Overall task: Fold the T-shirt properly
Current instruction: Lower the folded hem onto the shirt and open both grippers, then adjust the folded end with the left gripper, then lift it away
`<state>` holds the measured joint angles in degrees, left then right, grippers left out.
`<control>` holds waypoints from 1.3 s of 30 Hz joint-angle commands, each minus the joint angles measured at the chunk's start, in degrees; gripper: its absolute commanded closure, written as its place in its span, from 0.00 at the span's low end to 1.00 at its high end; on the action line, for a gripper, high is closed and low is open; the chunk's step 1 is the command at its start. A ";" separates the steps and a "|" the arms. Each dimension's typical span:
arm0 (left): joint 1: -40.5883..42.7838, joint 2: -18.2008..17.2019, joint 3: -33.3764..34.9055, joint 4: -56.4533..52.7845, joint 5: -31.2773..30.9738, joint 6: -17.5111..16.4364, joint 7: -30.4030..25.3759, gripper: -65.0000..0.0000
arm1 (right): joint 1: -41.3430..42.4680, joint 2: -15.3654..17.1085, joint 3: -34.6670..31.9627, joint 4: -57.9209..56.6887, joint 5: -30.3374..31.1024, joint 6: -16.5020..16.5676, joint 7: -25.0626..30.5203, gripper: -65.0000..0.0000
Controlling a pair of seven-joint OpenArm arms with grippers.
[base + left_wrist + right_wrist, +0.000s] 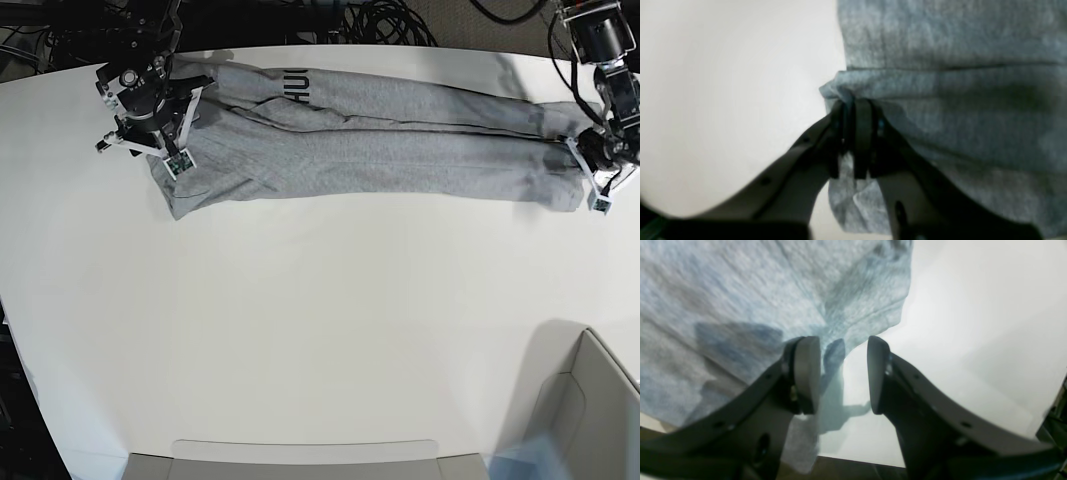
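Observation:
The heather-grey T-shirt [380,140] lies stretched in a long band across the far side of the white table [320,320], with black lettering [297,85] showing near its upper left. In the base view my left gripper [585,168] is at the band's right end. The left wrist view shows this left gripper [853,105] shut, pinching a bunched corner of the T-shirt [957,100]. At the band's left end is my right gripper [165,140]. Seen from the wrist, the right gripper [841,373] is open, one finger over the T-shirt [740,306] and the cloth's edge between the jaws.
A grey open box [590,410] stands at the near right corner. A low grey tray rim [300,455] runs along the front edge. Black cables [390,20] lie behind the table's far edge.

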<state>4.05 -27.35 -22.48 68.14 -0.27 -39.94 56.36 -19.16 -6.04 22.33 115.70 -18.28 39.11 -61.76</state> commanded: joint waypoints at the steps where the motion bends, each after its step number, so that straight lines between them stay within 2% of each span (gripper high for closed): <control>1: 2.14 1.29 -0.16 -1.90 5.42 -0.06 5.66 0.82 | 0.39 0.20 -0.04 0.83 -0.22 0.89 0.35 0.64; 3: 2.14 1.38 -0.68 -1.81 7.26 -0.06 5.58 0.75 | 0.39 0.20 -0.04 0.83 -0.22 0.89 0.35 0.64; 9: 1.53 1.20 -7.45 -1.63 7.35 -0.06 5.75 0.58 | 0.39 0.29 -0.04 0.83 -0.22 0.89 0.35 0.64; 12: 0.47 -0.29 -8.51 -1.63 7.44 -0.06 5.49 0.53 | 0.39 0.29 -0.04 0.83 -0.22 0.89 0.35 0.64; 18: 0.21 -0.65 -8.07 -1.72 7.17 -0.06 5.93 0.43 | 0.39 0.29 -0.13 0.83 -0.22 0.89 0.35 0.64; 22: 0.21 -0.47 -8.07 -1.72 4.98 -0.06 9.53 0.44 | 0.39 0.29 -0.13 0.83 -0.22 0.89 0.35 0.64; 25: 0.21 -1.09 -7.98 -1.63 -3.90 -0.06 12.17 0.44 | 0.39 0.37 -0.13 0.83 -0.22 0.89 0.35 0.64; 28: -1.37 -2.67 -5.87 -0.31 -9.79 -0.06 15.42 0.44 | 0.39 0.29 -0.13 -0.14 -0.22 0.89 0.35 0.64; 32: -4.10 -2.58 -1.65 4.17 -12.96 -0.06 20.17 0.45 | 1.18 0.37 -0.04 -1.72 -0.22 0.89 0.35 0.64; 39: -4.36 -2.58 -1.65 8.21 -17.09 -0.06 21.14 0.47 | 1.18 0.37 -0.04 -1.90 -0.22 0.89 0.35 0.64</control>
<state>-0.01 -29.34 -24.05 75.85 -16.64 -39.88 76.71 -18.31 -5.89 22.28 113.08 -18.44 39.11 -61.76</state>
